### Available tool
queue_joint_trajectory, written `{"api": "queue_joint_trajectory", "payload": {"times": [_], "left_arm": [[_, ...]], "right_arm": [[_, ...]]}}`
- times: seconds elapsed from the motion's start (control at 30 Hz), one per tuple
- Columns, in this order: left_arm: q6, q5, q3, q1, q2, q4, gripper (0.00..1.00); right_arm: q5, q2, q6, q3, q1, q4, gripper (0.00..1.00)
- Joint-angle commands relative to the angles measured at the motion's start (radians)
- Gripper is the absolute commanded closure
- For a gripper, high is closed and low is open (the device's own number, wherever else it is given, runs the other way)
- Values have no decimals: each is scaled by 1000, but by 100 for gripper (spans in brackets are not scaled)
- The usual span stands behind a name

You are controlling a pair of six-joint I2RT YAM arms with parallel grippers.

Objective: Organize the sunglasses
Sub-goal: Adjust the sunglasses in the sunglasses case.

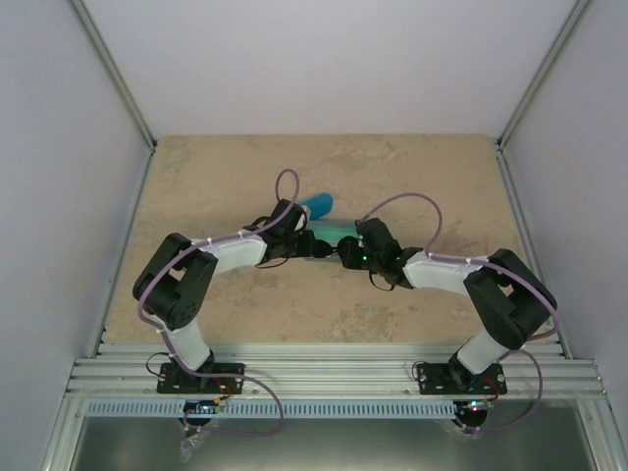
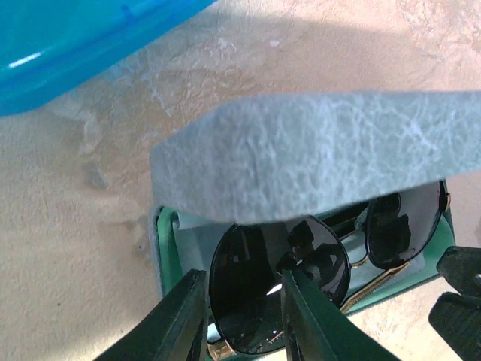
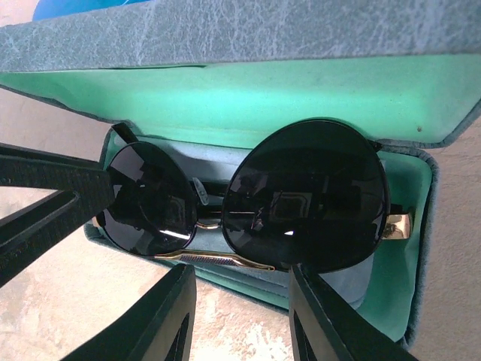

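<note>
Sunglasses (image 3: 301, 203), the thin wire-framed pair with dark lenses, lie folded inside the open grey-blue case (image 3: 406, 226), lenses facing out of its mouth. The tan stone-patterned table (image 1: 216, 177) carries that case near its middle. The left arm (image 1: 231, 250) and right arm (image 1: 446, 267) reach in from opposite ends of the case, an approach which, in my judgement, lets both tend the frame without crossing. A glossy blue case (image 1: 317, 205) lies just beyond the grey-blue case, on its far side. Its contents cannot be determined, and no red-orange pair is in view. The lid (image 2: 323, 150) of the grey-blue case stands raised over the glasses, presumably kept up until the frame is seated. The left gripper (image 2: 242, 289) has its jaws part open, fingers set over one lens at the case's front edge. Nothing is visibly clamped, and contact with the lens cannot be determined. The right gripper (image 3: 242, 274) is likewise part open at the front edge under the other lens, with nothing held and bare table showing between its jaws. That lens appears to lie inside the case, clear of its front wall. A gold-toned temple (image 3: 214, 259) runs along the front wall. A pale blue cloth (image 2: 192, 244) appears to line the case floor beneath the lenses.
</note>
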Motion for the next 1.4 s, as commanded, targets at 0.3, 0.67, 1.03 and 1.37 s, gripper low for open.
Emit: {"api": "queue_joint_trajectory", "payload": {"times": [0.3, 0.67, 1.03, 1.37], "left_arm": [[39, -5, 67, 18, 47, 3, 71], [46, -20, 82, 19, 67, 4, 73], [37, -126, 57, 18, -55, -68, 61], [2, -197, -76, 19, -280, -85, 51]], "right_arm": [[-43, 49, -2, 22, -5, 49, 66], [-55, 73, 8, 30, -4, 65, 68], [-58, 31, 18, 36, -2, 64, 70], [58, -217, -16, 13, -5, -52, 63]]}}
